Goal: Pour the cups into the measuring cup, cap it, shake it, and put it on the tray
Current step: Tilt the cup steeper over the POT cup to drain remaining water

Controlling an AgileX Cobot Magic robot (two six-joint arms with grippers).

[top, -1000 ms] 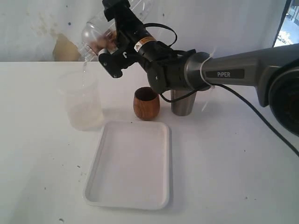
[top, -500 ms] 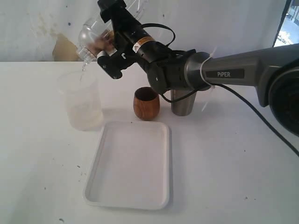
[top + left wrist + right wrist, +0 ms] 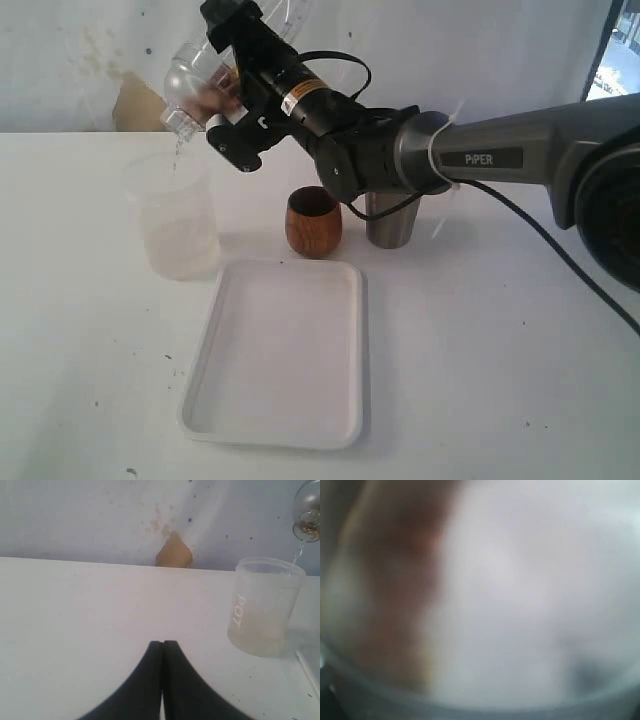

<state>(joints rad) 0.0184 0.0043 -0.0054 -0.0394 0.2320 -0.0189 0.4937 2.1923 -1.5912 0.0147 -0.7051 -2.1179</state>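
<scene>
Clear bottle (image 3: 187, 85): clamped in right gripper (image 3: 232, 88), tips steeply over frosted cup (image 3: 180, 225) to land thin stream (image 3: 298, 554) inside; left gripper (image 3: 162, 647) pinched empty, clear of pour.

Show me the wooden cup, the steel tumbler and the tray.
wooden cup (image 3: 313, 225), exterior view, on its front wall.
steel tumbler (image 3: 392, 230), exterior view, on its lower side.
tray (image 3: 280, 350), exterior view, on its bare floor.
</scene>
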